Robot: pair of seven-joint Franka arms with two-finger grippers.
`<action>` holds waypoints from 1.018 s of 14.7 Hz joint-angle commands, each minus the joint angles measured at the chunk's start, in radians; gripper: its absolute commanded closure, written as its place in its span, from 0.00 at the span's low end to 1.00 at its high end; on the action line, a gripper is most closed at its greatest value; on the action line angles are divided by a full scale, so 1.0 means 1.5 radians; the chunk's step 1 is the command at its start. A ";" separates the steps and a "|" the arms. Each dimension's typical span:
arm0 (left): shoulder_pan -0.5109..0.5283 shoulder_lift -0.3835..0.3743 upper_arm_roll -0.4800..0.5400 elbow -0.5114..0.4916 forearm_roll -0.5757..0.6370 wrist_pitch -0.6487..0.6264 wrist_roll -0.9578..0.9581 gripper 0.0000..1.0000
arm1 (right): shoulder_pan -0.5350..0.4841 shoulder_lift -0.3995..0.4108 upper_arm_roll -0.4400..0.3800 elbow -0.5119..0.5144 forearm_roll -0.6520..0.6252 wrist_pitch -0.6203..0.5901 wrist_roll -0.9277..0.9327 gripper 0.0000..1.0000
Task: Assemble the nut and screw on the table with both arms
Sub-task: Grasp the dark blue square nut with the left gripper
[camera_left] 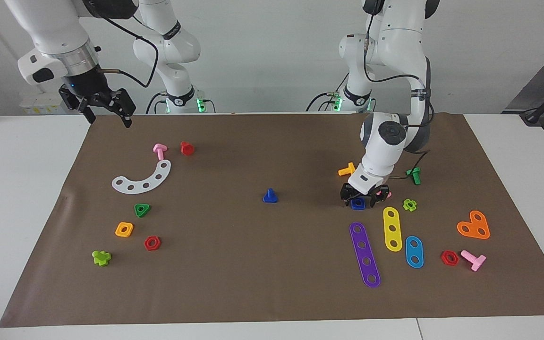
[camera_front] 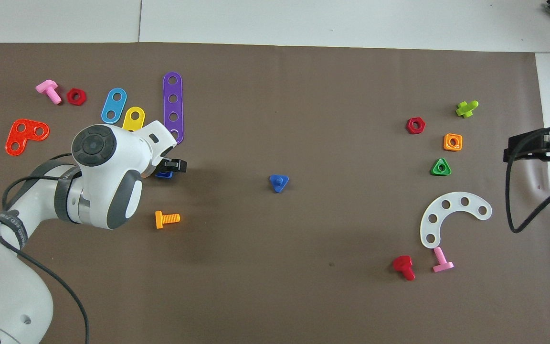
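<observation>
The dark-blue nut point(camera_left: 358, 203) lies on the brown mat point(camera_left: 253, 283) toward the left arm's end of the table; only its edge shows in the overhead view point(camera_front: 163, 175). My left gripper point(camera_left: 358, 200) is down at the mat, with one finger on each side of the nut and a small gap at each side. The dark-blue screw point(camera_left: 269, 196) stands on its triangular head near the mat's middle, shaft up, and shows in the overhead view point(camera_front: 279, 182) too. My right gripper point(camera_left: 106, 115) waits, raised and open, over the mat's edge at the right arm's end of the table point(camera_front: 537, 145).
Purple point(camera_left: 364, 255), yellow point(camera_left: 392, 228) and blue point(camera_left: 414, 251) strips lie just farther from the robots than the left gripper. An orange bolt point(camera_left: 347, 169), a green bolt point(camera_left: 414, 175) and a pink piece point(camera_left: 388, 194) lie close around it. A white arc point(camera_left: 142, 179), a green triangular nut point(camera_left: 142, 209) and an orange square nut point(camera_left: 124, 229) lie toward the right arm's end.
</observation>
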 commanded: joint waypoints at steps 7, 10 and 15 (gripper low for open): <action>-0.007 -0.013 0.009 -0.010 -0.006 0.012 -0.032 0.72 | -0.004 -0.006 0.007 -0.004 0.004 -0.010 -0.011 0.00; -0.011 -0.028 0.011 0.014 -0.006 -0.008 -0.046 0.88 | -0.004 -0.008 0.007 -0.006 0.005 -0.010 -0.016 0.00; -0.041 -0.015 0.010 0.151 -0.006 -0.157 -0.092 0.88 | -0.004 -0.010 0.007 -0.006 0.005 -0.011 -0.017 0.00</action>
